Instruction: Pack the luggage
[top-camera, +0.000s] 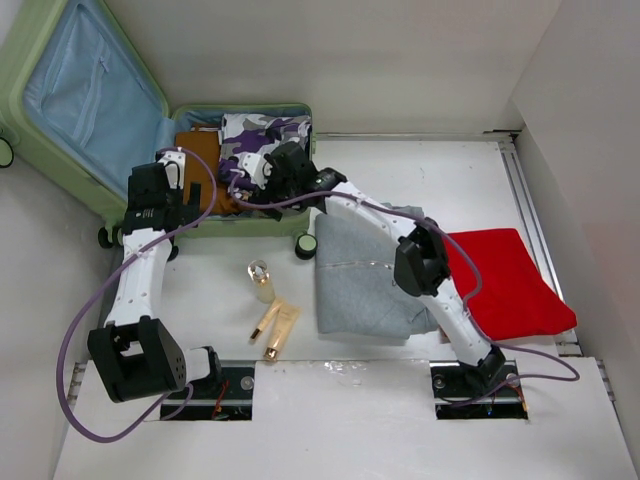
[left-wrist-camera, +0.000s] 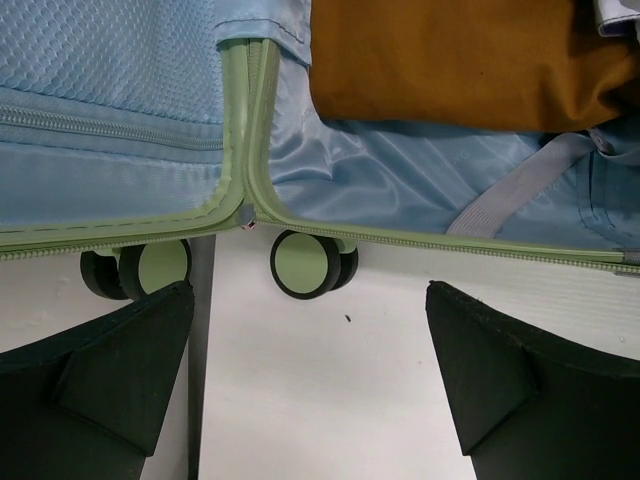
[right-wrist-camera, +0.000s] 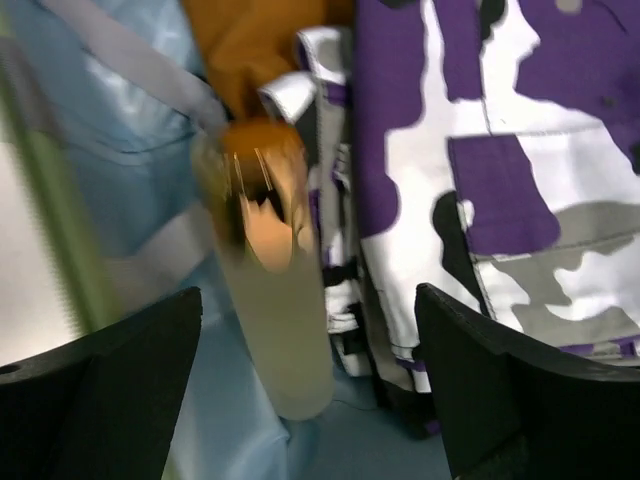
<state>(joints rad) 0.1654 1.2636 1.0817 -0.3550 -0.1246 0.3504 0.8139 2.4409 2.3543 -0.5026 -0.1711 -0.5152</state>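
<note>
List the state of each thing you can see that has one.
luggage: open, lid tilted back.
left gripper: open, empty.
right gripper: open above the luggage.
tube: blurred, ungripped between the jaws.
grey garment: folded, on the table.
red garment: folded, on the table.

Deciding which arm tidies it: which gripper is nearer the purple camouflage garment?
Right. The right gripper hovers over the luggage beside the purple camouflage garment; the left gripper is outside, near a wheel.
</note>
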